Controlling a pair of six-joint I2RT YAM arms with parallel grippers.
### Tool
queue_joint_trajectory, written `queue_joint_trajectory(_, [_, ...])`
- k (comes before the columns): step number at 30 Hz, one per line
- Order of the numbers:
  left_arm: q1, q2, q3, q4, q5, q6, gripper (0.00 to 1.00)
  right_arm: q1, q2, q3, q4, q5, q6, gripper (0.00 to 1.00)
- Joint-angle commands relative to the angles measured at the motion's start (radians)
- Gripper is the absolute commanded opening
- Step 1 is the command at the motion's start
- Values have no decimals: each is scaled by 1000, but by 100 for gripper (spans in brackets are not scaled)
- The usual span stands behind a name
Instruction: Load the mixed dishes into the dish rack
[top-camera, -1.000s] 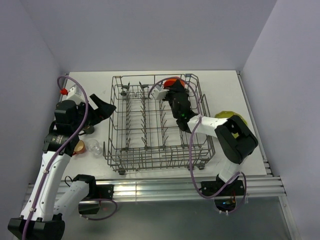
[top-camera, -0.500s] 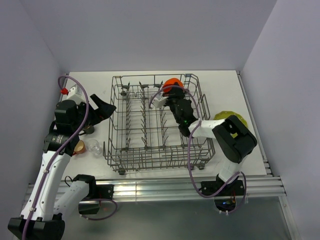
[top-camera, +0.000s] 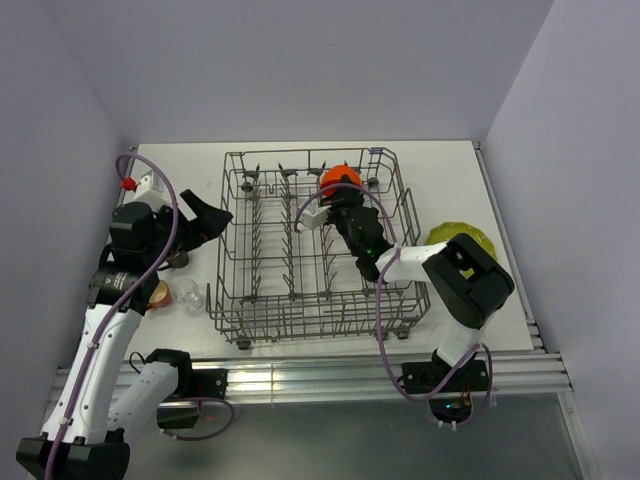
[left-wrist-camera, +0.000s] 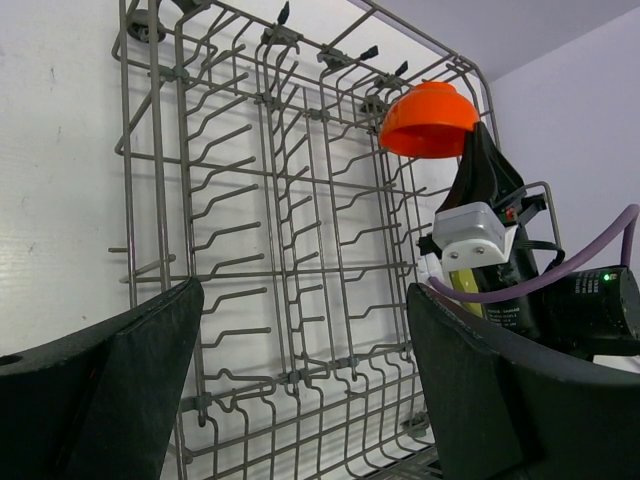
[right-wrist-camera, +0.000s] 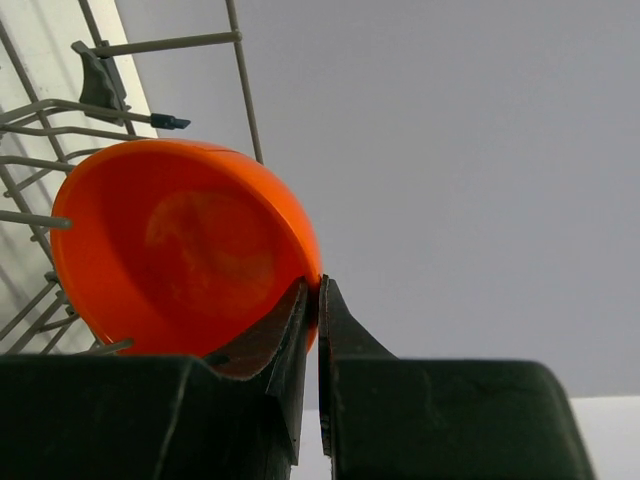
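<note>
Your right tool (right-wrist-camera: 318, 295) is clenched on the rim of the orange bowl (right-wrist-camera: 180, 250), one finger inside and one outside. The bowl hangs tilted over the far right part of the dish rack (top-camera: 290, 152), close to the wires; I cannot tell if it touches them. To do this step well, I think you should lower it slowly so that the rim goes between two rows of tines, with the bowl on its edge. Release only when the wires carry it. The grip is thin, so a fast turn could make the bowl slip. Your left tool (left-wrist-camera: 305, 300) is released and empty, beside the left wall of the rack. The yellow-green plate (top-camera: 470, 238) and the glass (top-camera: 187, 293) wait on the surface (top-camera: 450, 170).
</note>
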Motion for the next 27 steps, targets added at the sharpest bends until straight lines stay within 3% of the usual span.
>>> queue_joint_trajectory(1, [6,-26,1,34,10,12,89,4,-21,-23,-12,20,-4,0])
queue_joint_trajectory(22, [4,-49,-34,57,28,-8,89,18,-40,-39,-122,44,-10,3])
queue_joint_trajectory(25, [4,-54,-38,54,25,-7,89,16,-38,-45,-110,46,-6,12])
queue_joint_trajectory(26, [4,-55,-38,54,25,-5,90,16,-40,-46,-105,47,-6,22])
queue_joint_trajectory(27, [4,-57,-38,53,25,-7,90,18,-38,-48,-90,52,0,26])
